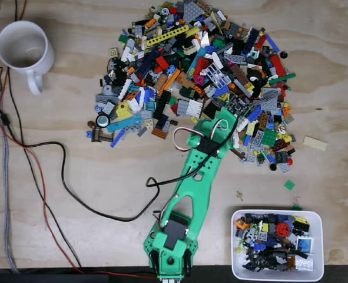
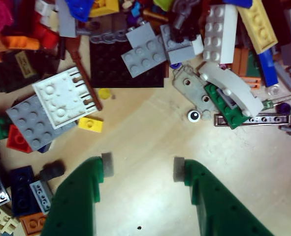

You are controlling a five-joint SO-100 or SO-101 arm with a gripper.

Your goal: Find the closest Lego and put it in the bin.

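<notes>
Nearest you in the fixed view, one green arm [image 1: 188,200] reaches from the near edge toward the far side, and one white bin [image 1: 278,244] sits to its right, already holding a mixed heap of pieces. In the wrist view your claw [image 2: 141,168] is released: two green fingers with grey pads [image 2: 107,164] stand apart over bare wood, grasping nothing.

The surface [image 1: 73,177] is pale plywood with a visible grain. One black cable [image 1: 73,194] and one red wire [image 1: 35,177] trail across its left part, and one white mug [image 1: 23,50] stands at the far left.

Just past the pads, to the left, you see one small yellow Lego [image 2: 90,124], a flat two-stud piece lying alone on the wood near the pile's edge. A tiny round eye piece [image 2: 194,116] lies to the right. Farther off is one big Lego pile [image 1: 197,76], too many pieces to count, with one loose cream plate [image 1: 315,143] and one green tile [image 1: 289,184] on its right.
</notes>
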